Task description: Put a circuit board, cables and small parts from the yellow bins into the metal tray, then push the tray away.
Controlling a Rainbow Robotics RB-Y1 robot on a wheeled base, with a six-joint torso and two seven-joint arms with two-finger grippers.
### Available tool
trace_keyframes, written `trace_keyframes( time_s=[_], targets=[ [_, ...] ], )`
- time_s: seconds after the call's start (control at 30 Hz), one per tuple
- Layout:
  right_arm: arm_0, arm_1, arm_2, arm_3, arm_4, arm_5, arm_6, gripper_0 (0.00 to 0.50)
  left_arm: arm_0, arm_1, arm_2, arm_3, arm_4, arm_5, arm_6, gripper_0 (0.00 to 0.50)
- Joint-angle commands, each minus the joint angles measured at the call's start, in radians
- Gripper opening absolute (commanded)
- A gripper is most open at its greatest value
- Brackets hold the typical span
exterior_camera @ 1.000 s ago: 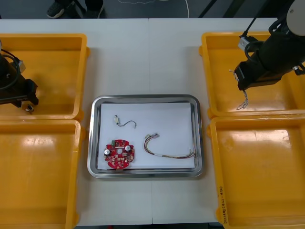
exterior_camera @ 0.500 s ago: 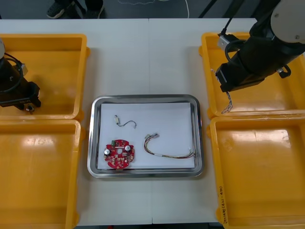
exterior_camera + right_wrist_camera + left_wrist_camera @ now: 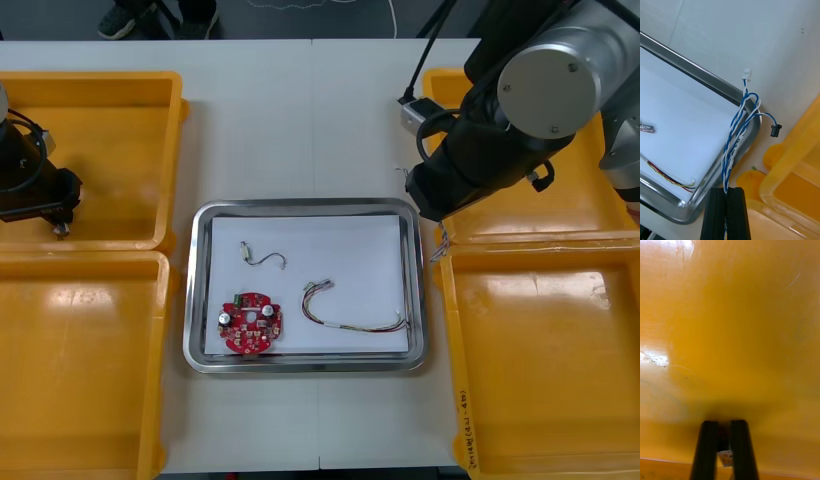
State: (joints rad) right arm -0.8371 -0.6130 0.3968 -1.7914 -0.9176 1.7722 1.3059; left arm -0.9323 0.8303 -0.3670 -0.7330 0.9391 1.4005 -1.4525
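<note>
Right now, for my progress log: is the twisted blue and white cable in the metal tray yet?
Out. The twisted blue and white cable dangles from the right gripper's shut fingers beside the metal tray.

text: none I can read | tiny print on twisted blue and white cable point(image 3: 736, 144) | and yellow bin point(image 3: 465, 432) rim

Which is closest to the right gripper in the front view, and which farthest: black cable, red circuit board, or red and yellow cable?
Right gripper holds the blue and white cable by the metal tray's right rim.
1. Red and yellow cable, tray's right side.
2. Black cable, far left.
3. Red circuit board, near left corner.
Left gripper sits in the far left yellow bin.
</note>
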Motion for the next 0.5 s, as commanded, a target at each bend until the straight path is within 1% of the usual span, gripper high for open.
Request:
trace_keyframes(
  time_s=[0.03, 0.17, 0.3, 0.5],
  targets=[
    [-0.039, 0.045, 0.082, -0.043, 0.036, -0.062, 0.019, 0.000, 0.009, -0.036, -0.004, 0.024, -0.019, -0.014, 0.009, 0.000],
    [-0.040, 0.073, 0.126, -0.043, 0.063, -0.102, 0.042, 0.000, 0.009, -0.036, -0.004, 0.018, -0.019, -0.015, 0.015, 0.000],
    [-0.040, 0.095, 0.171, -0.043, 0.106, -0.119, 0.131, 0.000, -0.002, -0.034, -0.004, 0.009, -0.020, -0.014, 0.027, 0.000],
    [-0.040, 0.101, 0.206, -0.043, 0.126, -0.146, 0.243, 0.000, -0.030, -0.020, 0.002, -0.032, -0.025, -0.012, 0.050, 0.000]
  ],
)
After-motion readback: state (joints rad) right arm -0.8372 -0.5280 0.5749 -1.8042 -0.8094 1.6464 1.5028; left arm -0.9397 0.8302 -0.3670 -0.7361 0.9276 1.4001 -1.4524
